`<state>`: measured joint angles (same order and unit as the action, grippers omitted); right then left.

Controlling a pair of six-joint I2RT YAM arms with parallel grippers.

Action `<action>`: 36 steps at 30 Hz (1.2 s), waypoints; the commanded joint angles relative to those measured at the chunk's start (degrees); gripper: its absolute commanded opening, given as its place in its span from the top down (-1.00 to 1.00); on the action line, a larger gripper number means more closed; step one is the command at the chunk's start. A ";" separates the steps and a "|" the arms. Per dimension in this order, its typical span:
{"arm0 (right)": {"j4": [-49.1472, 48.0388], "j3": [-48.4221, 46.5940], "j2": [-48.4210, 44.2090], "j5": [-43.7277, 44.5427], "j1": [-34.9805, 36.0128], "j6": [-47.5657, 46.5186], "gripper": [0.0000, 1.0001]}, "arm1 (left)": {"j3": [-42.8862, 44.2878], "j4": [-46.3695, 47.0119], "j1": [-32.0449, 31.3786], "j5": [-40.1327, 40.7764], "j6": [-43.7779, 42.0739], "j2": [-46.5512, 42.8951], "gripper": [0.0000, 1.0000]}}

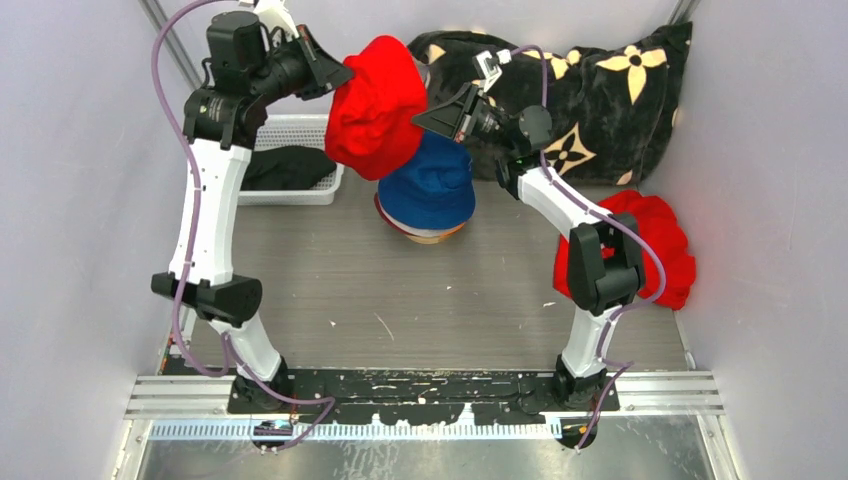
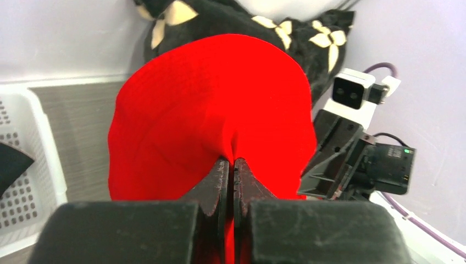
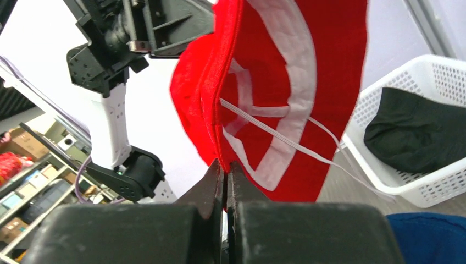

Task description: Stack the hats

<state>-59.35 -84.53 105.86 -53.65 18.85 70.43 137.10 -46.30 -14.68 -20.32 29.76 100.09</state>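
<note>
Red hat [image 1: 375, 105] hangs above the blue-topped stack [image 1: 430, 190], left gripper [image 2: 231, 163] and right gripper [image 3: 224, 164] both clamped on its fabric at opposite sides. Risk: thin pinch slips, or uneven release drops it off-centre, sliding off stack.

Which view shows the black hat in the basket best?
Right wrist: the black hat lies plainly in the white basket. Top external has the left arm partly covering it; left wrist catches only a corner.

Bright, even light, soft shadows; the red hat [image 2: 209, 110] looks oversaturated, wrist foregrounds blurred.
</note>
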 commanded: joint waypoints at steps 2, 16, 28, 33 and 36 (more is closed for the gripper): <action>-0.79 0.69 -3.16 1.06 0.15 2.40 0.99 | 2.62 -3.53 0.92 -1.27 1.11 4.57 1.00; 17.86 14.37 -15.75 2.14 -8.35 -6.79 0.99 | 7.49 -7.05 -1.45 -3.10 4.09 10.99 1.00; 12.13 10.88 -16.44 -1.22 -10.24 -0.71 0.99 | 13.50 -6.18 -2.84 -2.55 5.75 13.13 1.00; 9.67 9.48 -16.81 -1.76 -10.27 2.71 0.99 | 14.59 -5.81 -2.85 -3.07 6.39 13.43 1.00; 9.70 9.95 -17.85 -1.96 -10.25 3.20 0.99 | 14.64 -5.59 -2.82 -3.69 6.91 13.40 1.00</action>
<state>-45.34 -72.16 92.09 -54.83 8.86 71.11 149.12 -54.61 -17.87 -23.16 35.86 114.43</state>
